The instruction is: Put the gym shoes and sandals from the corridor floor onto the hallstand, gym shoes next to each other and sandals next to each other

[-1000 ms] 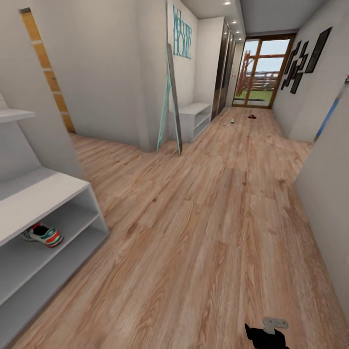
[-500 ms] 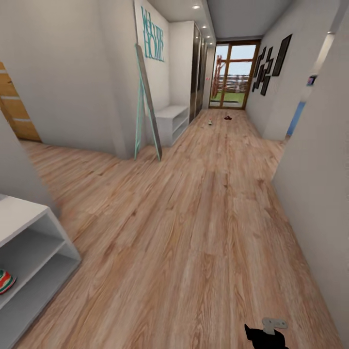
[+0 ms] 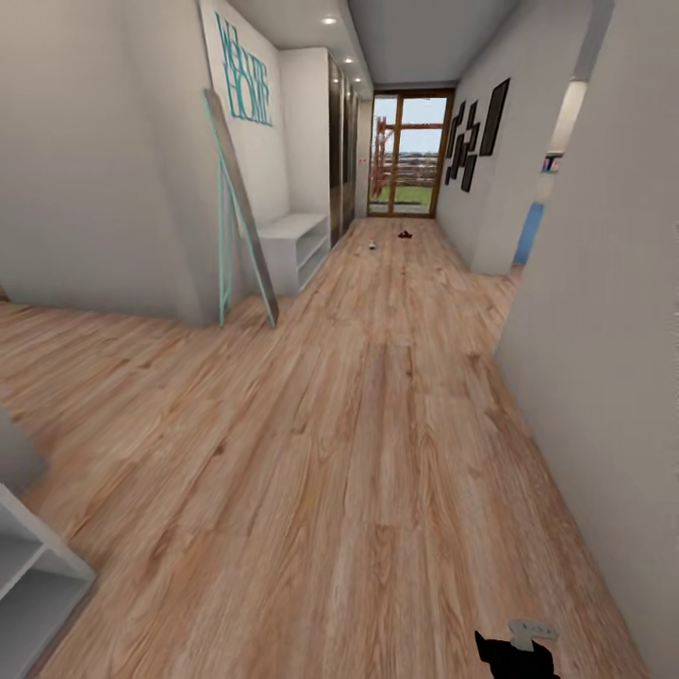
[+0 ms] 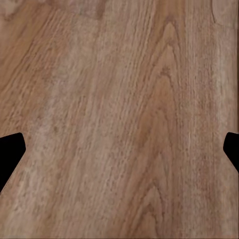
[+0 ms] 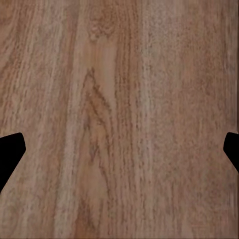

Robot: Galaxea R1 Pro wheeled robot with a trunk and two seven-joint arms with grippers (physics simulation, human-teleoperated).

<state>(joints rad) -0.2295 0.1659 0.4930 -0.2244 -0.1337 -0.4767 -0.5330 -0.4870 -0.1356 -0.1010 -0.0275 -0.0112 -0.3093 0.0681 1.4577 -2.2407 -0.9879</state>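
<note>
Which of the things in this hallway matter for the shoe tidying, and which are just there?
Part of the job:
- shoe rack, its corner at the near left
- wood floor
- two small things far down the floor, one pale, one dark; probably shoes, too small to tell

Just there:
- leaning mirror
- plain white bench
- wall lettering
- black picture frames
- glass door

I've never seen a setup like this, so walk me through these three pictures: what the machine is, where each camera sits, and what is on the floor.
This is a simulated wheeled robot with two arms. The head view looks down a corridor: wood plank floor, a white rack's corner at lower left, and far off a small pale item and a dark one, too small to identify. The other two pictures come from cameras near each gripper. The left gripper and right gripper are both open over bare floor, holding nothing.
</note>
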